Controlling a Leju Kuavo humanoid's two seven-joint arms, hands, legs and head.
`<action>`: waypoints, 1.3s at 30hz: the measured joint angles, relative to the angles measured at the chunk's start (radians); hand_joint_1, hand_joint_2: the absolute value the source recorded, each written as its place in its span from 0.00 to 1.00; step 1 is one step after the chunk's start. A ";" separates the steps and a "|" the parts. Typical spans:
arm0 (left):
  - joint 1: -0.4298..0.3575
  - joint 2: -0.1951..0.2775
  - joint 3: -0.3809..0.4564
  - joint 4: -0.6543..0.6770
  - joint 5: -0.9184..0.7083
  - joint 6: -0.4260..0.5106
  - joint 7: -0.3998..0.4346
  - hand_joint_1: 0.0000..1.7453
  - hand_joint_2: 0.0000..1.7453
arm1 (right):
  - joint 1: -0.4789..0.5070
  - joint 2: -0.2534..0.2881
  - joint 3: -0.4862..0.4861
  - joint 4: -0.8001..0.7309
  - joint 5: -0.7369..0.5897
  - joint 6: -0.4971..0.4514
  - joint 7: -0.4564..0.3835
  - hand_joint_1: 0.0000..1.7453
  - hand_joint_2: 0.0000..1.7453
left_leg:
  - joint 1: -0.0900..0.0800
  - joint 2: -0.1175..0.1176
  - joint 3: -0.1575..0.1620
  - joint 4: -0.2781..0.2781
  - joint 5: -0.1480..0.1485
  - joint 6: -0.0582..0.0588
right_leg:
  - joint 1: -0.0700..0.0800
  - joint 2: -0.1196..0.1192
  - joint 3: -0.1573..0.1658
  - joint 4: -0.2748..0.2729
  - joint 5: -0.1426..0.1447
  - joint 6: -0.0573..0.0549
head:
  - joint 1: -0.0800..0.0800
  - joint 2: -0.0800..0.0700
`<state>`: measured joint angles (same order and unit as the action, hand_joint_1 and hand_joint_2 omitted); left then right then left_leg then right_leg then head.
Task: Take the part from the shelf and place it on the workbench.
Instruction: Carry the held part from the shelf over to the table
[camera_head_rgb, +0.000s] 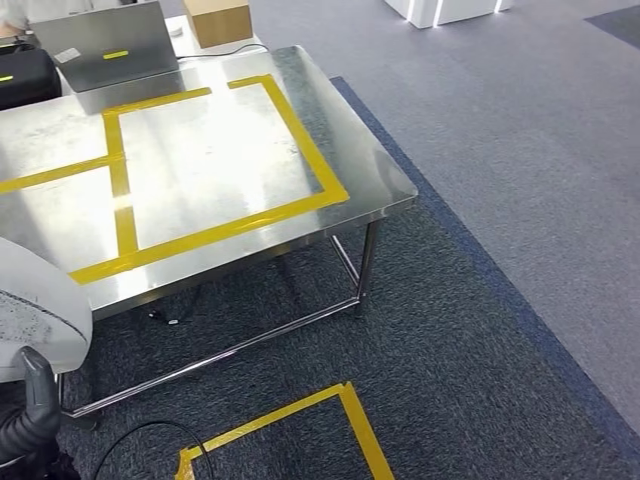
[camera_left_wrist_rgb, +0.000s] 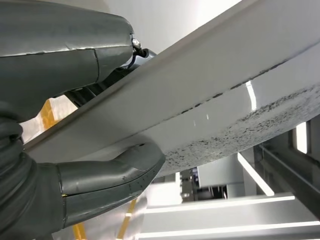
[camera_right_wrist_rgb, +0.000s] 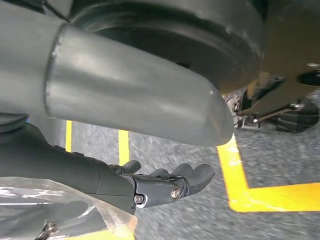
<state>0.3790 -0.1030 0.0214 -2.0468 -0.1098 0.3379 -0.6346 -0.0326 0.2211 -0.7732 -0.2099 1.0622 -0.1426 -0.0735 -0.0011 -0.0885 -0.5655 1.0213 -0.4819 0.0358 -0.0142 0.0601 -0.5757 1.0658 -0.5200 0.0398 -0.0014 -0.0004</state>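
Observation:
The part (camera_head_rgb: 38, 310) is a white, curved panel with grey speckles, at the lower left of the head view just in front of the workbench's near edge. My left hand (camera_left_wrist_rgb: 94, 182) grips it, thumb on one face and darker fingers (camera_left_wrist_rgb: 75, 45) on the other, and the part (camera_left_wrist_rgb: 211, 95) stretches away from the hand. My left wrist (camera_head_rgb: 34, 405) shows dark below the part. The steel workbench (camera_head_rgb: 362, 170) carries yellow tape rectangles with nothing inside them. My right hand (camera_right_wrist_rgb: 151, 182) hangs over the carpet, fingers loosely extended and holding nothing.
At the bench's far end lie a grey case (camera_head_rgb: 106, 45), a cardboard box (camera_head_rgb: 217, 20) and a black case (camera_head_rgb: 26, 75). A yellow tape square (camera_head_rgb: 302, 420) and a black cable (camera_head_rgb: 143, 435) mark the carpet in front of the bench. Open carpet lies to the right.

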 joint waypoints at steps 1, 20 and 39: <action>-0.001 0.000 0.000 0.000 -0.002 0.003 -0.002 1.00 1.00 | 0.000 0.000 0.000 0.000 0.001 0.000 0.000 0.00 0.00 | 0.001 -0.012 -0.003 0.002 0.000 -0.005 | -0.002 0.019 0.017 -0.037 0.008 -0.003 | 0.000 0.000; 0.005 -0.002 -0.001 -0.014 -0.034 0.060 -0.032 1.00 1.00 | -0.005 0.000 -0.005 0.001 0.011 0.003 -0.001 0.00 0.00 | -0.006 0.126 0.009 -0.010 -0.005 -0.016 | 0.011 -0.181 0.061 -0.063 -0.014 -0.011 | -0.011 0.000; 0.017 -0.031 -0.001 -0.035 -0.027 0.138 -0.064 1.00 1.00 | -0.004 -0.005 -0.093 0.000 -0.083 0.015 -0.046 0.00 0.00 | 0.006 0.069 -0.071 0.164 -0.094 -0.051 | 0.000 -0.062 0.053 -0.069 -0.003 -0.043 | -0.007 0.000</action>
<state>0.3956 -0.1340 0.0204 -2.0817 -0.1365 0.4755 -0.6981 -0.0366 0.2158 -0.8665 -0.2094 0.9796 -0.1277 -0.1191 0.0044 -0.0199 -0.6368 1.1853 -0.5763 -0.0149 -0.0146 -0.0021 -0.5227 0.9972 -0.5227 -0.0031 -0.0086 -0.0004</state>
